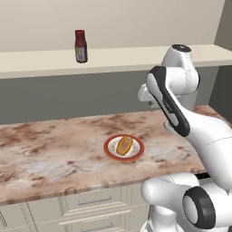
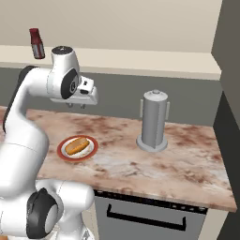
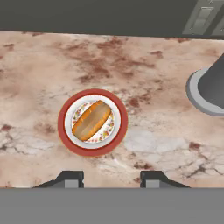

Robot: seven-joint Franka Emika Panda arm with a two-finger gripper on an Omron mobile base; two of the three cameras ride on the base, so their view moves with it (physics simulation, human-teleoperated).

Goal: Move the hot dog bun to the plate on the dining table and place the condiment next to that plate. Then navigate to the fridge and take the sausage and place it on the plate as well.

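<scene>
The hot dog bun (image 3: 91,120) is lying on a red-rimmed plate (image 3: 64,136) on the marbled bench (image 1: 45,154), its length set slantwise in the hand view. The arm's jaws (image 3: 111,179) are hanging above the bench, well clear of the bun, standing apart with nothing between the tips (the gap is plain in the hand view). The condiment (image 1: 80,45) is standing upright on the pale shelf (image 1: 41,61) behind the bench, left of the arm. A grey metal jug (image 2: 153,121) is sitting on the bench, right of the plate.
</scene>
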